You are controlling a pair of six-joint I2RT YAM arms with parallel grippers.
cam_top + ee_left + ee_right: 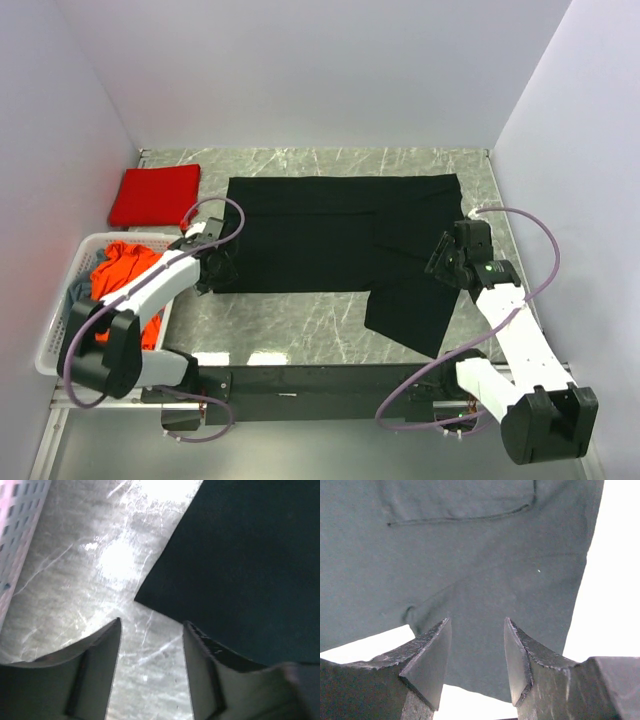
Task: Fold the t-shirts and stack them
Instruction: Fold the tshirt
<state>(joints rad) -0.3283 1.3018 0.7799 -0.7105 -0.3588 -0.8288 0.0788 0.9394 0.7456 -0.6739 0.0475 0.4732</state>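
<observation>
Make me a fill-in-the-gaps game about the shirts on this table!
The big shirt spread on the table is ____.
The folded red shirt lies near the table's far ____ corner.
The orange-red shirt sits in the white ____.
Missing words: black; left; basket.

A big t-shirt [330,235] is spread in the middle of the table [290,320]. A folded t-shirt [155,193] is laid at the back left. Just before it a basket [58,322] is set, with perhaps two t-shirts [125,270] heaped in it.
</observation>
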